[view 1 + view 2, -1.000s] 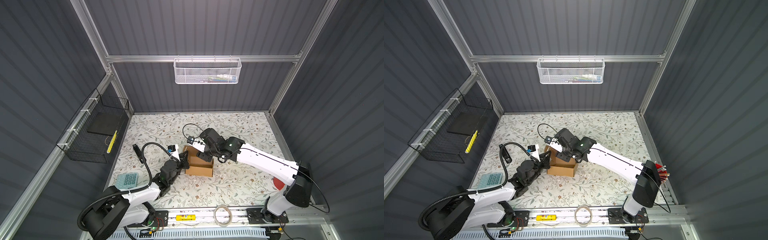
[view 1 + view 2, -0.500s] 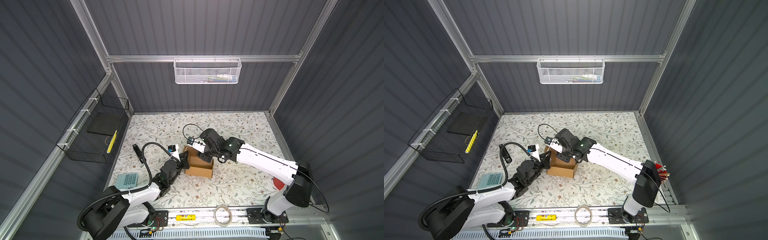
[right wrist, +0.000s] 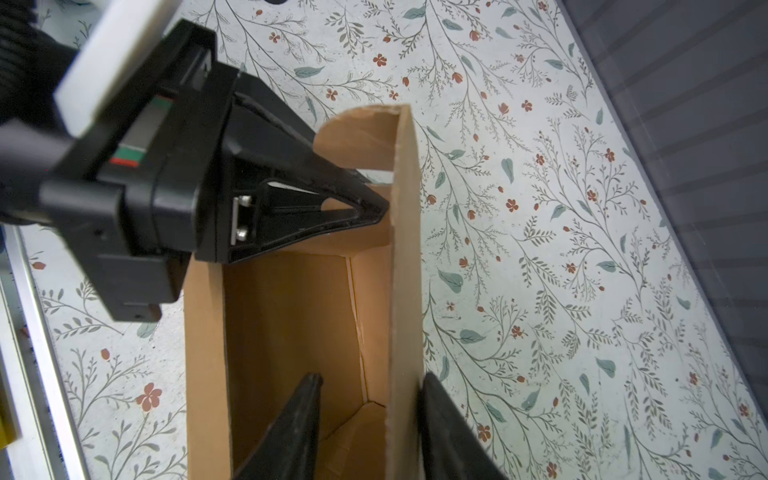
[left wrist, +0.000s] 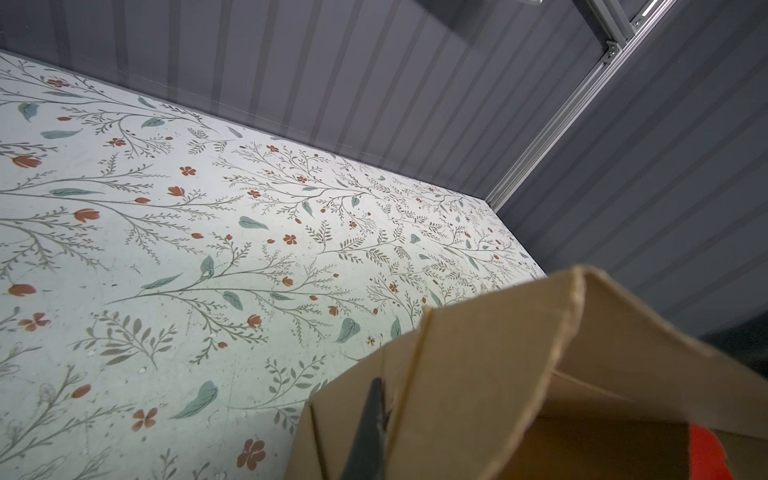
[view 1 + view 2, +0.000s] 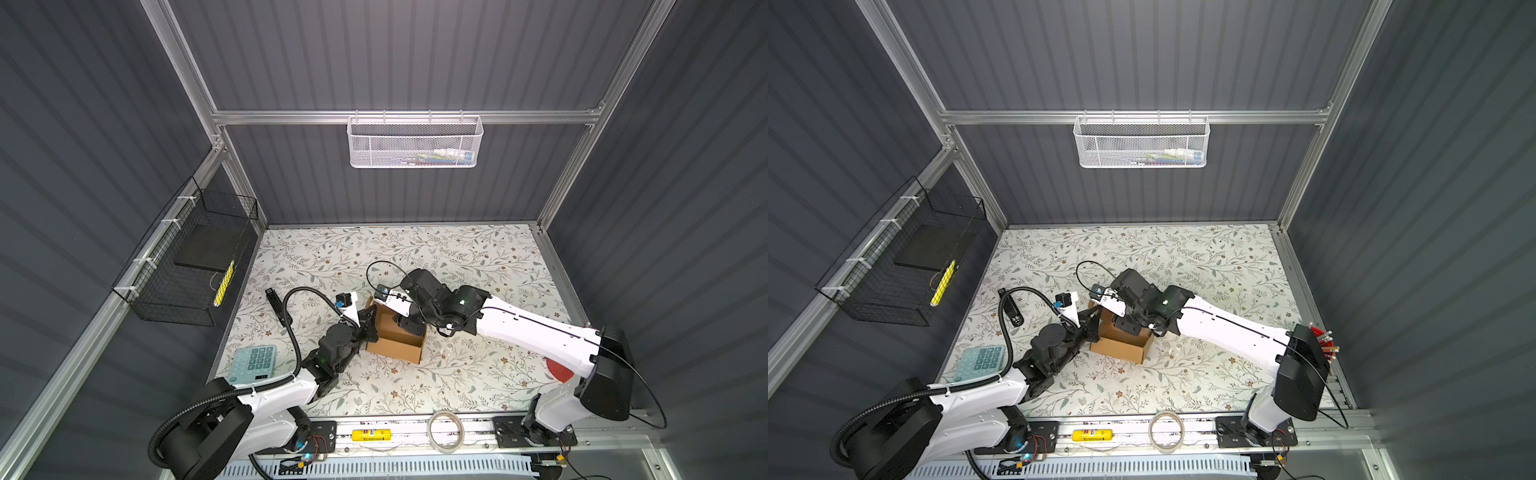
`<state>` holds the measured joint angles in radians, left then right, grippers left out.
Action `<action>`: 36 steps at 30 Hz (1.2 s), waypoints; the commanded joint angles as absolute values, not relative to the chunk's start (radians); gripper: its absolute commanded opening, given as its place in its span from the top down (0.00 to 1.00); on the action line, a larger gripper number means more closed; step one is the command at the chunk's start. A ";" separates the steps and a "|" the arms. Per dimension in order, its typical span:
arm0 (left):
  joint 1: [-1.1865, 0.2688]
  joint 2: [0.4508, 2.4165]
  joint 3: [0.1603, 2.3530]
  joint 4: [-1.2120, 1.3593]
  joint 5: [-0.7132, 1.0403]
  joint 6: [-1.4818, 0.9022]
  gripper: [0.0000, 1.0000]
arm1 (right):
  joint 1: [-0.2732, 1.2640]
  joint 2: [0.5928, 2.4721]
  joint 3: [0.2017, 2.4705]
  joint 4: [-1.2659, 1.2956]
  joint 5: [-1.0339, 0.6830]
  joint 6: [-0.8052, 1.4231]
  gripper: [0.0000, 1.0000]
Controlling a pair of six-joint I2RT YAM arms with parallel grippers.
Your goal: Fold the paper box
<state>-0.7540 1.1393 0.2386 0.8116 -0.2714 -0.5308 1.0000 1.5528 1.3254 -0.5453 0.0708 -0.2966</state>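
Right hand narrowed, part open astride paper box wall; left hand clamped on its corner.

In both top views the light is soft and even, coming from above: the flowered table is bright, the grey walls are dim, and shadows under the arms are faint. The frame bars lean outward at the edges. In the left wrist view the paper box, near the lens, is blurred. In the right wrist view a white block is washed out and unsharp.
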 commanded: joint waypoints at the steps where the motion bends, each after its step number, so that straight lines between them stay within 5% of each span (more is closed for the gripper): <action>1: -0.758 1.124 0.197 0.688 -0.270 -0.527 0.95 | 1.036 1.557 1.290 -0.583 0.049 -0.265 0.60; 23: -0.758 0.920 0.113 0.537 -0.296 -0.606 0.76 | 1.101 1.600 1.230 -0.521 0.061 -0.185 0.64; 36: -0.758 0.742 0.133 0.255 -0.308 -0.673 0.67 | 1.103 1.599 1.189 -0.481 0.055 -0.148 0.57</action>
